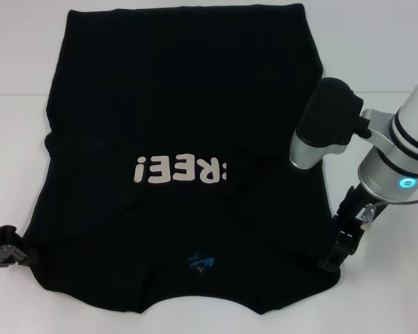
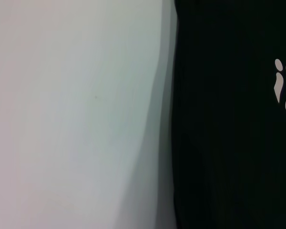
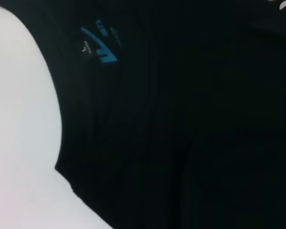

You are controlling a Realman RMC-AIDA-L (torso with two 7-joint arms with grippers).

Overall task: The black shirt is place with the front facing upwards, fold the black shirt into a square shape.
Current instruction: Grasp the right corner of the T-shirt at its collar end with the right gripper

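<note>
The large black cloth T-shirt (image 1: 181, 160), sleeves seemingly tucked in, still needs folding square; left gripper (image 1: 3, 255) and right gripper (image 1: 341, 243) sit at its near corners, grip unclear.

Even bright overhead light; black shirt (image 1: 181, 104) shows almost no fold detail; wrist views soft, blurred.

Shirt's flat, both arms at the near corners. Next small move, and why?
Probably pinch the near corners: the left pincer and right pincer each sit at an edge of the black shirt, which lies spread, lettering up, with the sleeves already folded in.
</note>
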